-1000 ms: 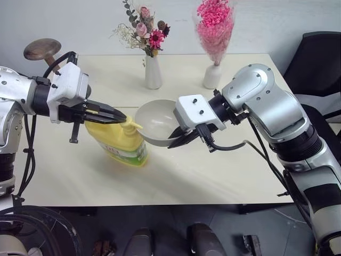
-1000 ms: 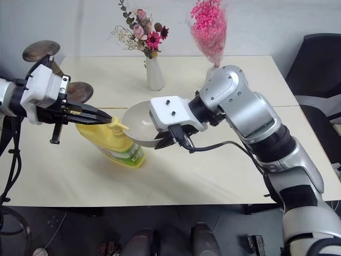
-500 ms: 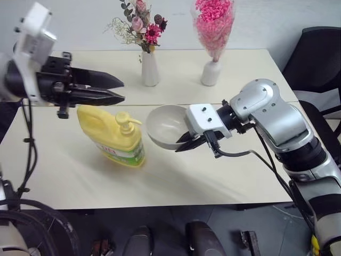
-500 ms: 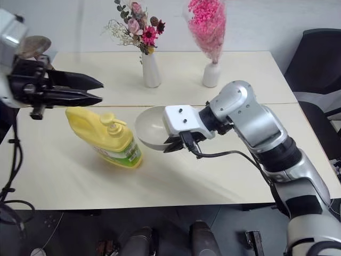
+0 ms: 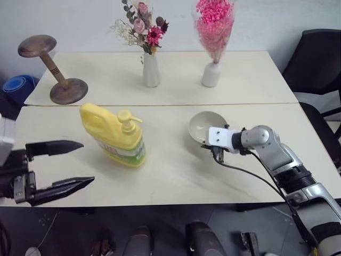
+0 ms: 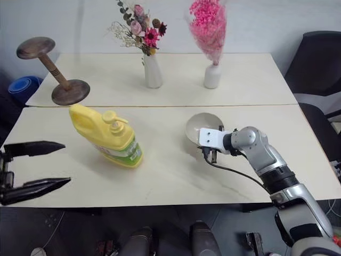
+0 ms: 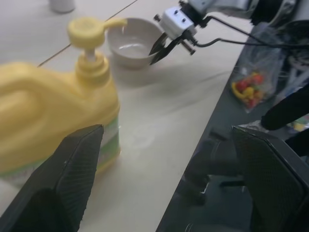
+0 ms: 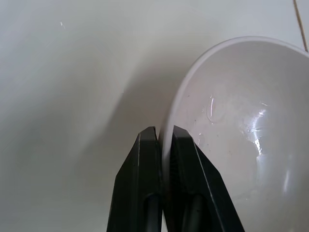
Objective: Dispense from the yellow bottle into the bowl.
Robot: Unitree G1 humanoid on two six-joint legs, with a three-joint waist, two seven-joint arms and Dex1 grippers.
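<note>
The yellow bottle (image 5: 114,136) stands upright on the table (image 5: 176,176) left of centre, its pump spout pointing right. My left gripper (image 5: 88,162) hangs open at the table's front left, apart from the bottle, its fingers (image 7: 72,179) spread wide towards the jug (image 7: 53,116). The pale bowl (image 5: 204,125) is low at the table surface, to the right of the bottle. My right gripper (image 8: 164,137) is shut on the bowl's near rim (image 8: 178,96), one finger inside and one outside. The bowl (image 8: 241,121) holds a few clear wet streaks.
Two white vases with flowers (image 5: 151,72) (image 5: 211,74) stand at the back. A wooden hat stand (image 5: 53,69) is at the back left, with a blue tub (image 5: 18,85) beyond the table edge. A black chair (image 5: 314,58) is on the right.
My left gripper has opened, left the bottle's pump and pulled back to the front left. My right gripper has carried the bowl down and to the right, away from the spout.
</note>
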